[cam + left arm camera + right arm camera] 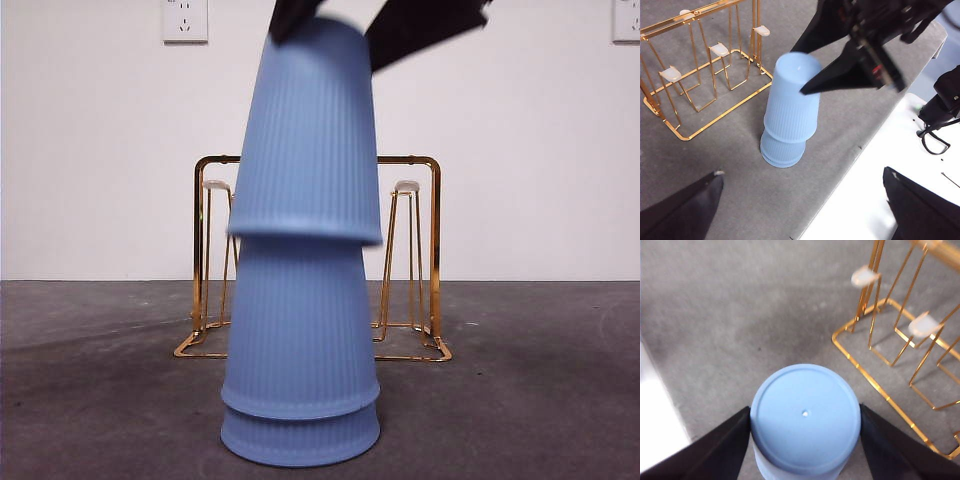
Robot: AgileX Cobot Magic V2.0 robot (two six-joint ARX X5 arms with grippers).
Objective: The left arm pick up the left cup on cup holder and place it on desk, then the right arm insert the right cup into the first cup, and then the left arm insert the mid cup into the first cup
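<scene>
Three pale blue ribbed cups stand upside down in one stack on the dark grey desk [540, 380]. Two nested cups [300, 400] rest on the desk in front of the gold cup holder [435, 250]. My right gripper [805, 430] is shut on the top cup [805, 415] near its base, with the cup partly down over the stack and blurred [310, 130]. The left wrist view shows this gripper [799, 70] at the top cup [792, 100]. My left gripper [805, 210] is open and empty, back from the stack. The holder's pegs [720, 49] are all bare.
The cup holder stands just behind the stack [725, 107], close beside it in the right wrist view [890, 398]. A white surface [875, 190] borders the desk's edge, with black gear [945, 100] on it. A white wall with sockets [185, 20] is behind.
</scene>
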